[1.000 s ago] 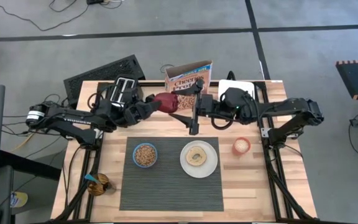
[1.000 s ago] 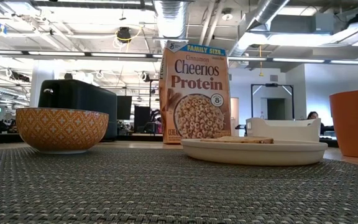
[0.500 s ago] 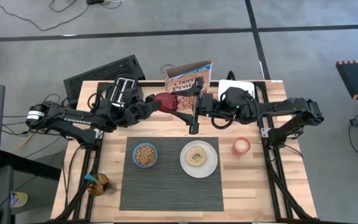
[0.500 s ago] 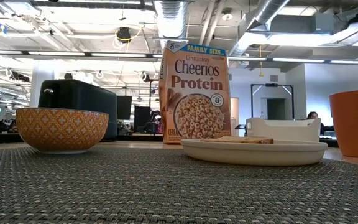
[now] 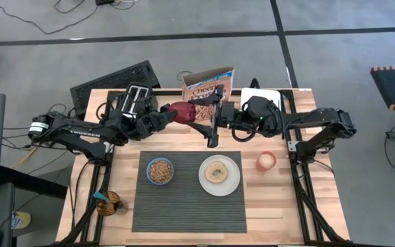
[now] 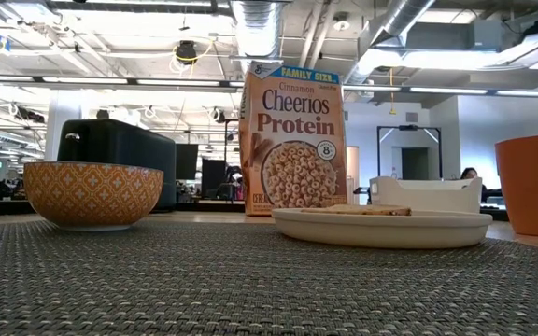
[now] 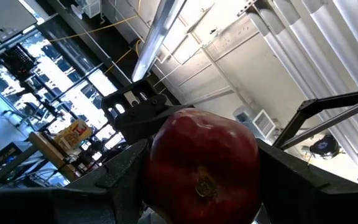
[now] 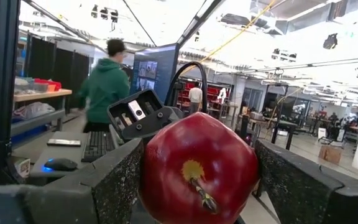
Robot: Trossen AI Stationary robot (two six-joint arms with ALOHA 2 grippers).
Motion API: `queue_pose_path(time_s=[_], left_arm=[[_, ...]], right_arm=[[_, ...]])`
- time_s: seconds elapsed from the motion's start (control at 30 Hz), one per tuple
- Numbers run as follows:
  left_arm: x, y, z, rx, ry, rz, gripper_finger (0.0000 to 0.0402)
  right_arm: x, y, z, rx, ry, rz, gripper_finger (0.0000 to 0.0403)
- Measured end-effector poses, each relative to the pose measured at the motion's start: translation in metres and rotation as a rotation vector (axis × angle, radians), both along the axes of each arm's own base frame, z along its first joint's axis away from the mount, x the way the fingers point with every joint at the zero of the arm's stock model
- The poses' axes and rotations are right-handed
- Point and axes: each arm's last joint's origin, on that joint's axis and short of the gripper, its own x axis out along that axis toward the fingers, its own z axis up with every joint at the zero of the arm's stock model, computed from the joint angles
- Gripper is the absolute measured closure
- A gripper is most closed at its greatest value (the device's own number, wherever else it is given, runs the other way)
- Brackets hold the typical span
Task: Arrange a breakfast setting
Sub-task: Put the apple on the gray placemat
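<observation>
While the overhead camera shows both arms meeting above the back of the counter [image 5: 122,178], only the wrist cameras make plain what sits between them: a dark-red fruit [image 5: 182,112] held by the left gripper, with the right one open around it. From the left wrist the fruit [image 7: 204,165] fills the middle, the left gripper [image 5: 168,114] closed against its flanks; from the right wrist the same fruit [image 8: 199,167] shows its stem end, with the right gripper's fingers open around it. From above, the fruit hangs in the air in front of the cereal box [image 5: 208,87], between the black toaster [image 5: 136,101] and the white lidded container [image 5: 262,97].

Nearer the front, the ribbed grey placemat [image 5: 187,206] carries the small bowl [image 5: 160,171] of cereal on its left part and the white plate [image 5: 219,175] with the bagel [image 5: 217,171] on its right. An orange cup [image 5: 267,160] stands just off the mat's right edge.

At counter height neither arm is visible; that view instead shows the bowl's orange patterned outside [image 6: 92,193] and the plate [image 6: 381,224] seen edge-on. A person in a green top [image 8: 106,87] appears behind the right wrist's view.
</observation>
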Motion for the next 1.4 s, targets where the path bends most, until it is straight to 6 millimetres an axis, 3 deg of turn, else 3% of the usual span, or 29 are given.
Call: queue_pose_path(time_s=[0.37, 0.73, 1.2, 1.4], left_arm=[[0.0, 0.0, -0.001, 0.002, 0.006, 0.005, 0.0163], [0.001, 0.001, -0.001, 0.003, 0.013, 0.018, 0.0163], [0.002, 0.001, -0.002, 0.022, 0.024, 0.005, 0.0163], [0.003, 0.0, -0.005, 0.051, 0.075, -0.025, 0.0124]], right_arm=[[0.001, 0.0, -0.002, 0.111, 0.006, 0.03, 0.0066], [0.002, 0.0, -0.006, 0.117, 0.043, 0.02, 0.0047], [0.0, 0.0, -0.004, 0.085, 0.047, -0.001, 0.0088], [-0.01, -0.001, -0.001, 0.081, 0.094, 0.001, 0.0088]])
